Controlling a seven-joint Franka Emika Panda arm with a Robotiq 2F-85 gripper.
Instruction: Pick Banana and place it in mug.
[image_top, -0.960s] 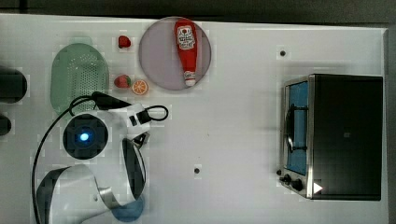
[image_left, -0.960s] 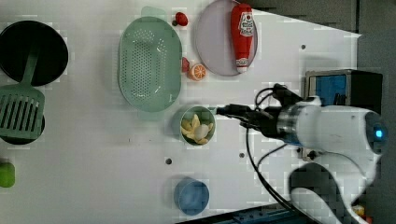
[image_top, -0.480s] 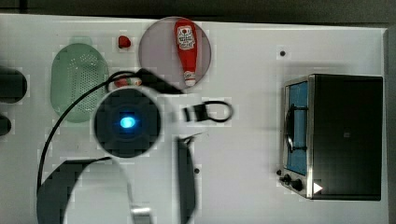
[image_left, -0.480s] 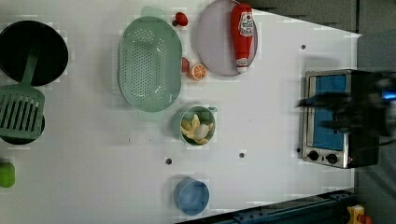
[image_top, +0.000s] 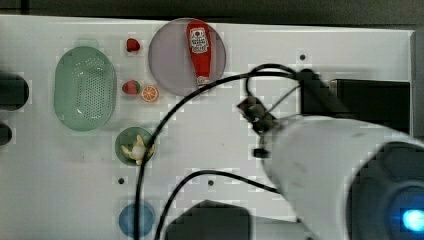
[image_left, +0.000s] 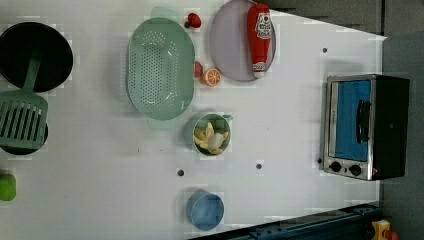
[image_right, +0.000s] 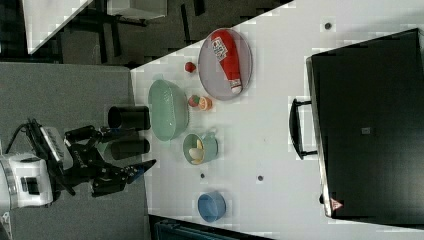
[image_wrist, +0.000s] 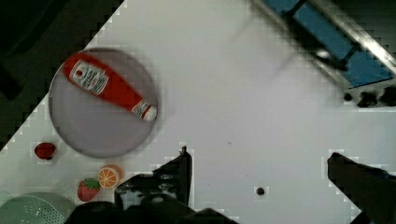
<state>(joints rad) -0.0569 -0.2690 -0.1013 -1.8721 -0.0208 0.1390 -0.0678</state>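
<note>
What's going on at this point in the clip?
The banana already lies inside the green mug, next to the colander. The arm's gripper is open and empty, up over bare table away from the mug. A ketchup bottle lies on the purple plate.

The arm (image_top: 340, 170) looms blurred across the top view's right, covering most of the toaster oven (image_top: 372, 102). A cable (image_top: 150, 150) crosses the mug (image_top: 131, 142) and blue cup (image_top: 136, 219). In the wrist view the colander (image_wrist: 32, 210) and oven (image_wrist: 341, 46) are cut off at the edges, both fingers (image_wrist: 177, 172) too.
</note>
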